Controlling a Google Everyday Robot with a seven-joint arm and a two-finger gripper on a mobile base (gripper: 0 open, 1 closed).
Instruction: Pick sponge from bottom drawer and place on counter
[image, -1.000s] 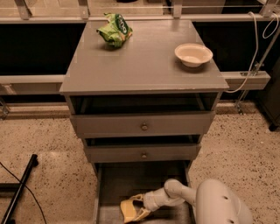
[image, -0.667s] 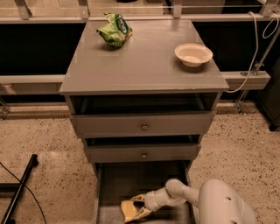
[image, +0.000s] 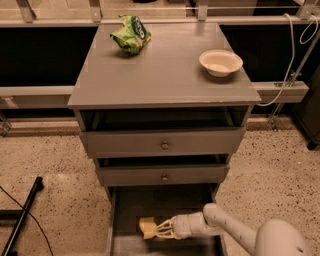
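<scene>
The pale-yellow sponge (image: 146, 226) is inside the open bottom drawer (image: 150, 204), near its front. My gripper (image: 161, 230) reaches into the drawer from the right, and its pale fingers are closed around the sponge's right end. The white arm (image: 225, 231) runs off to the lower right. The sponge seems to sit slightly above the drawer floor. The grey counter (image: 165, 75) is the cabinet's top, well above the gripper.
A green snack bag (image: 131, 34) lies at the counter's back left and a white bowl (image: 220, 62) at its right. The two upper drawers (image: 164, 145) stand slightly open above the gripper. A black pole (image: 22, 220) lies on the floor at left. A cable (image: 291, 55) hangs at right.
The sponge has shifted a little up and back in the drawer together with my gripper. The arm has also changed its pose.
</scene>
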